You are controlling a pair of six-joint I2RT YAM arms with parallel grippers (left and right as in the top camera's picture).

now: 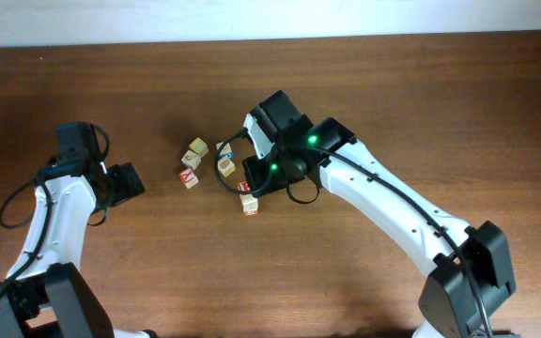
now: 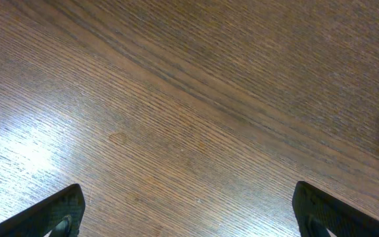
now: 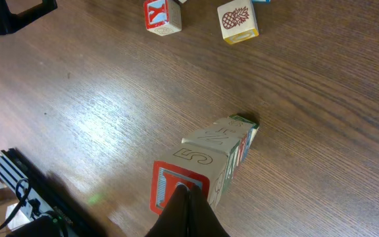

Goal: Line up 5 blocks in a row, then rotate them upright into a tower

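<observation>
**Other items on the tabletop**

Red "Y" cube [image 1: 189,177]: well ahead of the right fingers [image 3: 186,210], off to their left. Yellow-faced cube [image 3: 237,21], pineapple on one face: well ahead, slightly right, near the red cube but not touching it. Wooden table [image 1: 393,84]: dark brown, grained, glossy.

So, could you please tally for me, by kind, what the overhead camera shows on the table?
Wooden blocks: 7 showing; any beneath an arm cannot be seen
Robot arms: 2
Total: 9
</observation>
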